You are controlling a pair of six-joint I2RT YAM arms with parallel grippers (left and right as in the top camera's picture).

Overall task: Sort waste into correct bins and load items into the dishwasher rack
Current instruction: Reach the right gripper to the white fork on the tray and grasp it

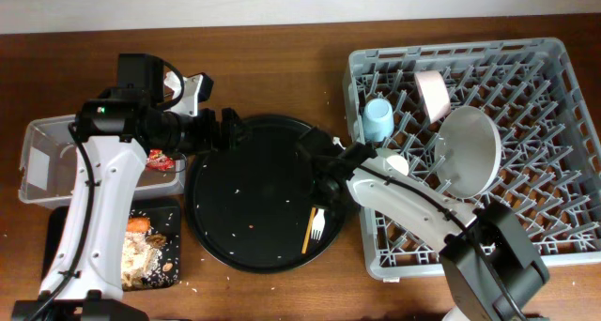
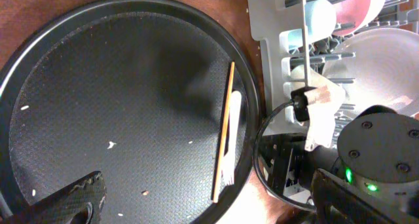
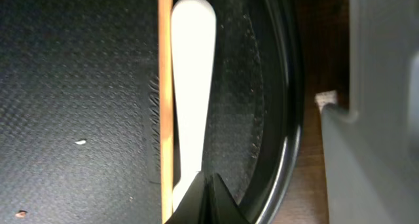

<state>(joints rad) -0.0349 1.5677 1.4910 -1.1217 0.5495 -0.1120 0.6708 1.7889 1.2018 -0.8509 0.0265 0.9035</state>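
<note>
A white plastic fork (image 1: 317,229) (image 2: 233,132) (image 3: 193,67) lies beside a wooden chopstick (image 1: 308,232) (image 2: 224,132) (image 3: 165,86) at the right edge of the round black tray (image 1: 235,199). My right gripper (image 1: 321,205) (image 3: 208,178) reaches down onto the fork's handle, shut on it, with the fork still flat on the tray. My left gripper (image 1: 235,130) (image 2: 206,181) hovers open over the tray's upper left and holds nothing. The grey dishwasher rack (image 1: 526,96) carries a light blue cup (image 1: 378,119), a pinkish bowl (image 1: 433,91) and a pale plate (image 1: 467,152).
A clear tub (image 1: 38,161) stands at the far left, with a red wrapper (image 1: 160,159) at its right end. Below it, a shallow black tray (image 1: 58,229) holds food scraps (image 1: 141,251). Small crumbs dot the round tray. The right arm crosses the rack's front left corner.
</note>
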